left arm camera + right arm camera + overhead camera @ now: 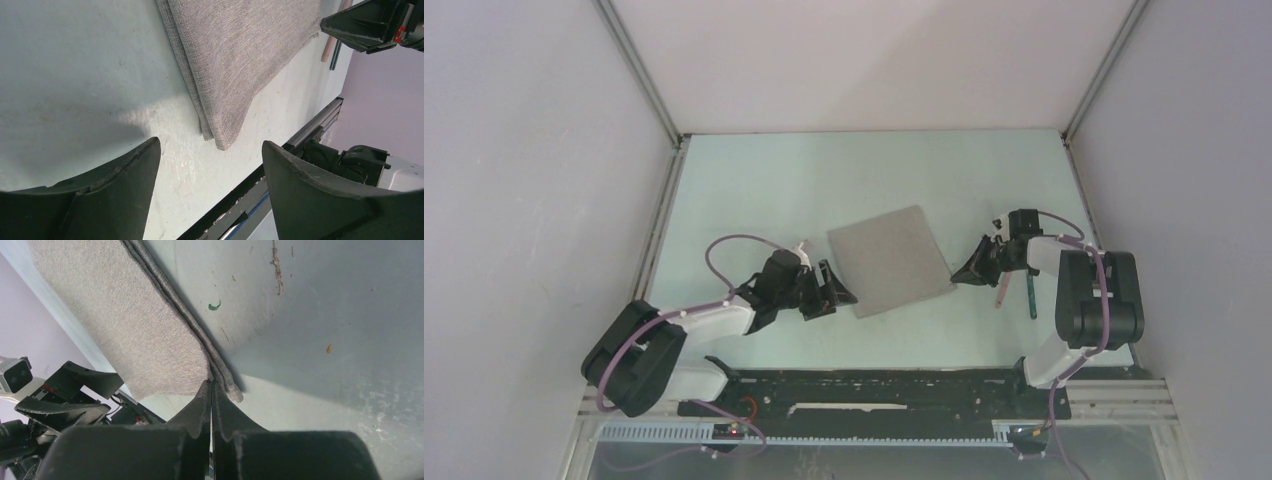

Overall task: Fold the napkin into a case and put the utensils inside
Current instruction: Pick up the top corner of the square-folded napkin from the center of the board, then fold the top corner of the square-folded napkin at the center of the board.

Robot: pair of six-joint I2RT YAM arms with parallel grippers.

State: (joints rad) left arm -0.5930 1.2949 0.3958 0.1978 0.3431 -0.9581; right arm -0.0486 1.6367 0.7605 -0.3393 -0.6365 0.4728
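Right gripper (955,277) has its jaws pressed together, and its tips meet the napkin (890,260) at that cloth's near right corner. In the right wrist view the closed fingers (200,405) end just where the top layer of the napkin (125,330) and the layers under it come to a point. Whether any cloth is caught between them cannot be told. The napkin lies flat on the table (774,190), turned at a slant, and its edges show several layers stacked one on another. Left gripper (840,291) stands with its jaws wide apart at the napkin's near left corner and holds nothing. In the left wrist view the napkin (240,50) has its corner pointing into the gap between the two fingers (135,185), just short of them, with bare table under the gap. The right gripper shows there at the napkin's far corner. The utensils lie to the right of the napkin, beyond the right gripper and apart from the cloth. The pink one (1001,292) is nearer the napkin, the teal one (1031,297) lies just beside it on the outer side, and both are partly hidden by the right arm.
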